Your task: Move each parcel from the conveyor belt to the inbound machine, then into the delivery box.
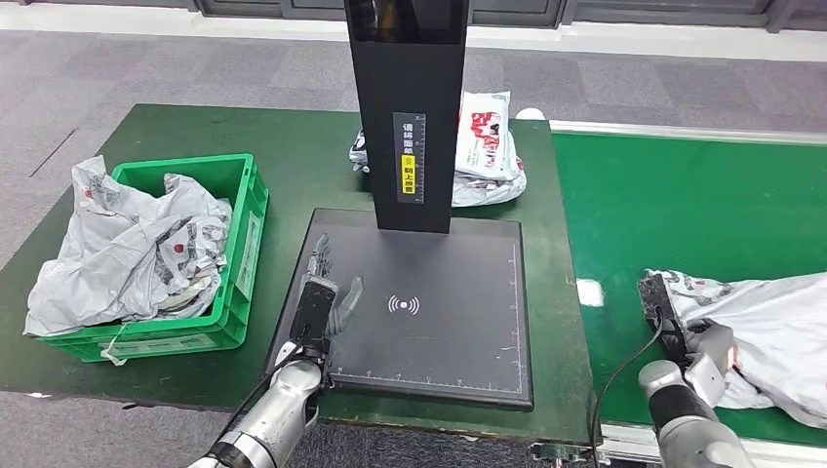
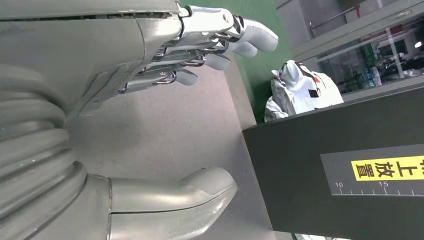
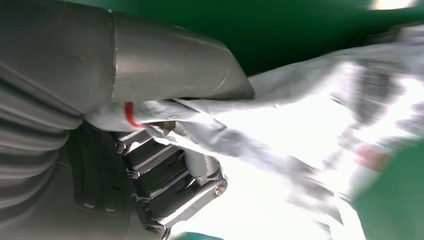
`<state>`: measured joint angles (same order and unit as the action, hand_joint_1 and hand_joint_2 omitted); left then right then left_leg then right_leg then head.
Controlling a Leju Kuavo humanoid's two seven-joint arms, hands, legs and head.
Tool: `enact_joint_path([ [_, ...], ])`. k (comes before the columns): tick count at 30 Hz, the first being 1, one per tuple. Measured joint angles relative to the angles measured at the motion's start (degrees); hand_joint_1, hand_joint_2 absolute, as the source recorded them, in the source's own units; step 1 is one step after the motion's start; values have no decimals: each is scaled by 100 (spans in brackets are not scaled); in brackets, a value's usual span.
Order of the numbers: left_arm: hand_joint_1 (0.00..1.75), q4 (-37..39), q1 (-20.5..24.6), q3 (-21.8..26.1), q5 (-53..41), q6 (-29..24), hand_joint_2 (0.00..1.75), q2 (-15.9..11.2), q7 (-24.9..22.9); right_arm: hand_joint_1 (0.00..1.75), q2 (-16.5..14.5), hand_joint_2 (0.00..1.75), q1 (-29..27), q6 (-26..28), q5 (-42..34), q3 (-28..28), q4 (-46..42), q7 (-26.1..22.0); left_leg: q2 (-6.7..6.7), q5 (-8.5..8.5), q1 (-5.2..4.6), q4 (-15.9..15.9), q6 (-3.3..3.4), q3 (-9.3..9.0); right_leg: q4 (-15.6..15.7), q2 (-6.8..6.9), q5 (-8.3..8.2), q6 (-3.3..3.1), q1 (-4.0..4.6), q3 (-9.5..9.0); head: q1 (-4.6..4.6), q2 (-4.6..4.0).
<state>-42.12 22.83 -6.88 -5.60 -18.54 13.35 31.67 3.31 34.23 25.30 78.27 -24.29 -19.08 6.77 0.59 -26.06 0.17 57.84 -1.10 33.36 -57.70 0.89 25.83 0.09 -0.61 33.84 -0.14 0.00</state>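
At the near right, the right hand [image 1: 704, 353] grips the edge of a grey parcel [image 1: 770, 331] lying on the green conveyor belt [image 1: 683, 205], thumb over the plastic and fingers [image 3: 170, 185] beneath. At the near left, the left hand [image 1: 322, 297] hovers spread and empty above the dark plate of the inbound machine [image 1: 439, 322]. Left of it on the counter [image 1: 293, 146], the green delivery box [image 1: 239, 244] holds crumpled grey parcels [image 1: 127, 249]. Farther off, behind the machine's black column [image 1: 410, 107], more bags [image 1: 483, 146] lie in a heap.

Even overhead light — right wrist view blurred (parcel [image 3: 300, 150] overexposed).
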Motion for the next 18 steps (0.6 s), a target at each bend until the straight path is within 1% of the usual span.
enact_joint_path([
  [2, 0, -2, -2, 23, -2, 33, 175, -1, 1, 175, -175, 175, -12, 81, -455, 6, -213, -770, 2, 1, 0, 0, -2, 0, 0, -1, 0, 0, 1, 1, 0, 0],
  [3, 0, -1, -2, 38, -5, 48, 175, -1, 8, 175, -280, 175, -34, 58, -680, 33, -381, -1042, 3, 2, 0, 0, -3, -1, -1, -2, 0, 0, 2, 2, 0, 0],
  [4, 0, -1, -3, 55, -12, 57, 175, -1, 16, 175, -384, 175, -70, 11, -884, 93, -586, -1192, 3, 3, 1, 0, -4, -2, -1, -2, 0, -1, 3, 3, -1, 0],
  [6, 0, 1, -3, 91, -30, 65, 175, -2, 33, 175, -566, 175, -160, -86, -1201, 291, -1005, -1252, 0, 4, 1, 0, -5, -2, -1, 0, 0, -1, 3, 3, -1, 0],
  [8, 0, 1, -4, 114, -49, 67, 175, -2, 45, 175, -675, 175, -243, -145, -1457, 508, -1323, -1283, -6, 4, 2, -1, -5, 1, -1, 5, 0, -1, 3, 3, -1, 0],
  [11, 0, 1, -2, 124, -133, 58, 175, -5, 82, 175, -802, 175, -509, -325, -2026, 987, -1975, -1673, -8, 4, 4, -1, -4, 4, -2, 6, 0, -1, 2, 3, 0, 0],
  [13, 0, 4, 12, 124, -217, 30, 175, -6, 96, 175, -878, 175, -774, -521, -2374, 1579, -2614, -1690, 4, 2, 4, -1, -4, 5, -2, -3, 0, -1, 1, 9, 0, 0],
  [15, 0, 7, 42, 123, -274, -4, 175, 1, 97, 175, -937, 175, -977, -644, -2573, 2203, -3140, -1528, 18, -1, 3, 0, -4, 4, -2, -14, 0, -1, 1, 17, -1, 0],
  [18, 0, 10, 92, 120, -300, -46, 175, 16, 91, 175, -998, 175, -1157, -689, -2768, 2988, -3726, -1375, 10, 1, 3, 0, -5, 7, -2, -9, 0, -1, 2, 19, -1, 0],
])
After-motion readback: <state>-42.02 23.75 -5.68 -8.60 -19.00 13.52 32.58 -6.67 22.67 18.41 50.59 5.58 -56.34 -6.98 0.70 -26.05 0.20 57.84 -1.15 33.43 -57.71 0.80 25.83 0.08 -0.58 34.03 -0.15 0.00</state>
